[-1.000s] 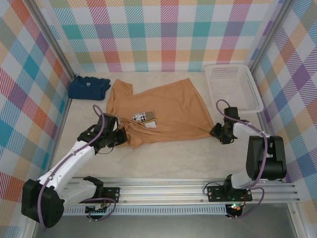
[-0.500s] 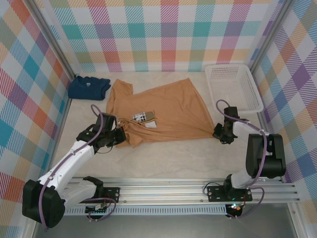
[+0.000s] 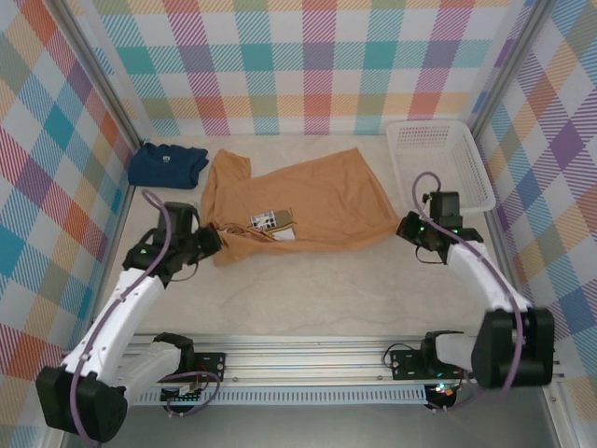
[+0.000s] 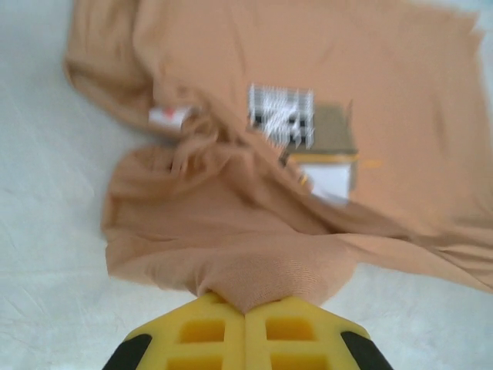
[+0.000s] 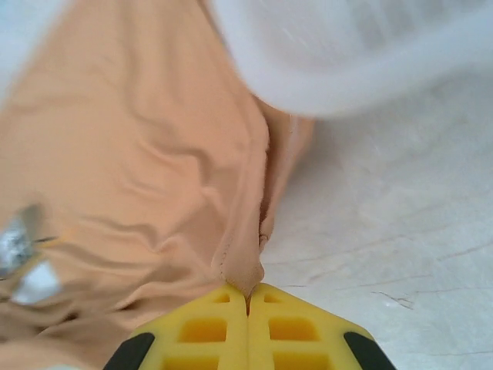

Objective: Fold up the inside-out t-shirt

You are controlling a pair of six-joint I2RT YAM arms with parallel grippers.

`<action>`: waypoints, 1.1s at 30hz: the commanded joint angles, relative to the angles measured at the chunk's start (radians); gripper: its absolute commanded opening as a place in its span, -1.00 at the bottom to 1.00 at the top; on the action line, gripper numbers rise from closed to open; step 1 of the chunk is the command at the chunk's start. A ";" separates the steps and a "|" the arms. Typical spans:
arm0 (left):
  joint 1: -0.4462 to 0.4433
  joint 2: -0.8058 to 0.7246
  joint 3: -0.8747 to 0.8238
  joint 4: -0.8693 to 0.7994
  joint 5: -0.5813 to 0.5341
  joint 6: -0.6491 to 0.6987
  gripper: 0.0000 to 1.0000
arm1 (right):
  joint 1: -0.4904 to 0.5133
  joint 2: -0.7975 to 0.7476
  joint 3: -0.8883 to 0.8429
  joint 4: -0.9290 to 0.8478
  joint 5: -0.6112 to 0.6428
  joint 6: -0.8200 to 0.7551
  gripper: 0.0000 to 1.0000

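Left wrist feed is pretty smeared for me: the checked label (image 4: 281, 116) on the t-shirt (image 4: 400, 116) is unreadable mush, and the cloth runs off the top and right edges. The left gripper (image 4: 246, 307) gets chopped by the bottom edge, so I see just the front of its yellow pads (image 4: 204, 333). On the right wrist feed the white basket (image 5: 347, 62) is a blur cut by the top edge, and the right gripper (image 5: 247, 291) is cropped at the bottom too. From above, the mark (image 3: 169, 159) on the navy shirt (image 3: 154, 170) is too tiny to make out.

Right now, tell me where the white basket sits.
In the top view, the white basket sits in the far right corner of the table, right of the t-shirt, with the right gripper near its front-left corner.
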 commanded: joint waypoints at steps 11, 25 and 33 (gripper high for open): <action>0.055 -0.144 0.746 -0.175 -0.247 0.211 -1.00 | 0.002 -0.382 0.579 -0.289 0.007 -0.125 -1.00; 0.053 0.159 1.327 -0.275 -0.463 0.412 -1.00 | 0.002 -0.353 0.838 -0.377 0.116 -0.206 -1.00; 0.087 0.537 1.308 -0.152 -0.455 0.428 -1.00 | 0.002 -0.092 0.694 -0.136 0.146 -0.206 -1.00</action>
